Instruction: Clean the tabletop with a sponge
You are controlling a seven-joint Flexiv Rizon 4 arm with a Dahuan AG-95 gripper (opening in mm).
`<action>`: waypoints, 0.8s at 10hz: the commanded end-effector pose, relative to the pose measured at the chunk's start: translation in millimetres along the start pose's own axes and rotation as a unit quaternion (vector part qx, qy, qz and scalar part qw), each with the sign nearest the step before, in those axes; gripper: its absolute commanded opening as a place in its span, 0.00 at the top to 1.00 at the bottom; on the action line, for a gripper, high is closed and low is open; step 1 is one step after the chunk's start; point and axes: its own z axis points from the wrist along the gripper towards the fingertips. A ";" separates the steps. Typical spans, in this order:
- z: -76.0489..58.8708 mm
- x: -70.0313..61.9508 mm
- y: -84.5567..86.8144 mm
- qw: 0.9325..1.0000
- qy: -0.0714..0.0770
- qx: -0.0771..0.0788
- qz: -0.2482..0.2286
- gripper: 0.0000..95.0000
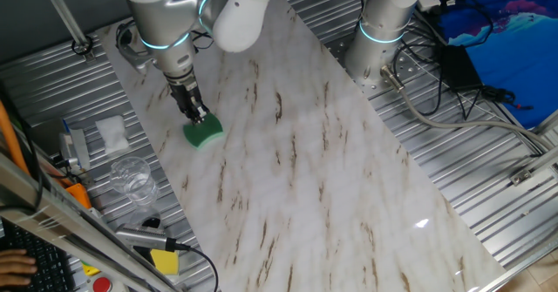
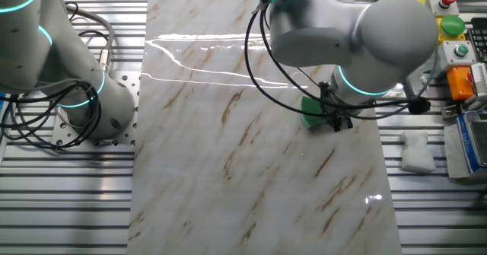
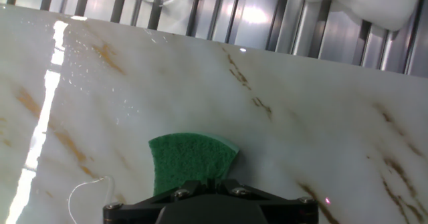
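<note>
Gripper clamped on sponge, sponge flat on tabletop.

Sponge sits near the slab's long edge on the side where the white cloth and clear glass rest on the ribbed metal. In the hand view the sponge pokes out ahead of the fingers. Yellow block lies well apart, off the slab.

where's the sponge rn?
The sponge lies on the tabletop in the gripper's jaws, near the slab edge facing the white cloth and clear glass.
</note>
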 end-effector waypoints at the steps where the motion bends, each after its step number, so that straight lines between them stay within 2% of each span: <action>1: -0.5 0.8 0.6 1.000 0.002 -0.002 -0.015 1.00; 4: -0.5 0.8 0.6 0.999 0.000 -0.007 -0.034 1.00; 8: -0.5 0.8 0.6 0.998 0.000 -0.004 -0.056 1.00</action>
